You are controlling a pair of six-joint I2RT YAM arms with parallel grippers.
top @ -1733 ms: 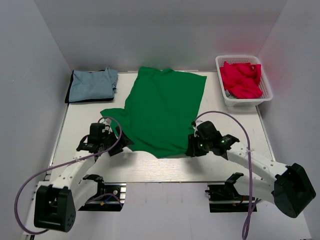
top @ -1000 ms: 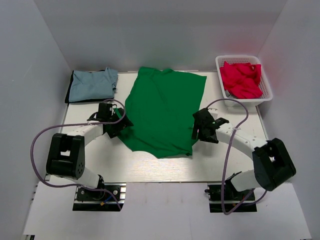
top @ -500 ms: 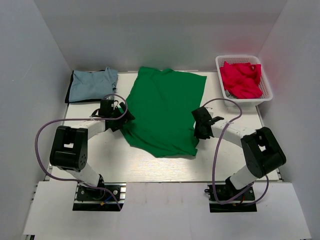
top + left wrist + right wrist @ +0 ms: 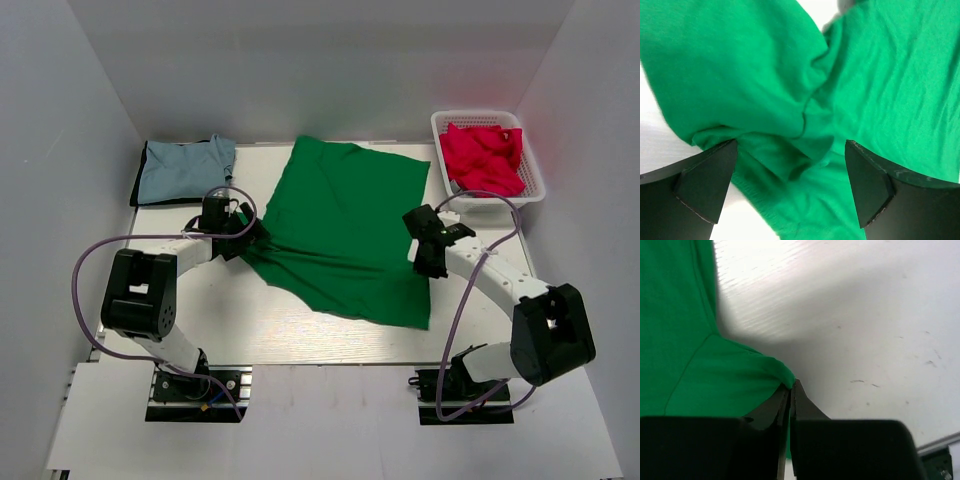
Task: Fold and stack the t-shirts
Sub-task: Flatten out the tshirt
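Observation:
A bright green t-shirt (image 4: 345, 230) lies spread across the middle of the table, skewed toward the right. My right gripper (image 4: 418, 244) (image 4: 790, 390) is shut on the green t-shirt's right edge (image 4: 782, 372). At the shirt's left edge my left gripper (image 4: 248, 240) (image 4: 790, 175) stands open, its fingers either side of bunched green cloth (image 4: 790, 125). A pale grey-blue t-shirt (image 4: 185, 170) lies folded at the back left. Crimson red t-shirts (image 4: 483, 158) are heaped in the basket.
A white mesh basket (image 4: 530, 195) stands at the back right corner. Grey walls enclose the table on three sides. Bare white tabletop (image 4: 300, 335) runs along the front, and purple cables loop from both arms.
My right gripper closed on the green shirt's right edge and pulled it right; the shirt shifted and skewed that way. The left gripper stayed open at the left edge.

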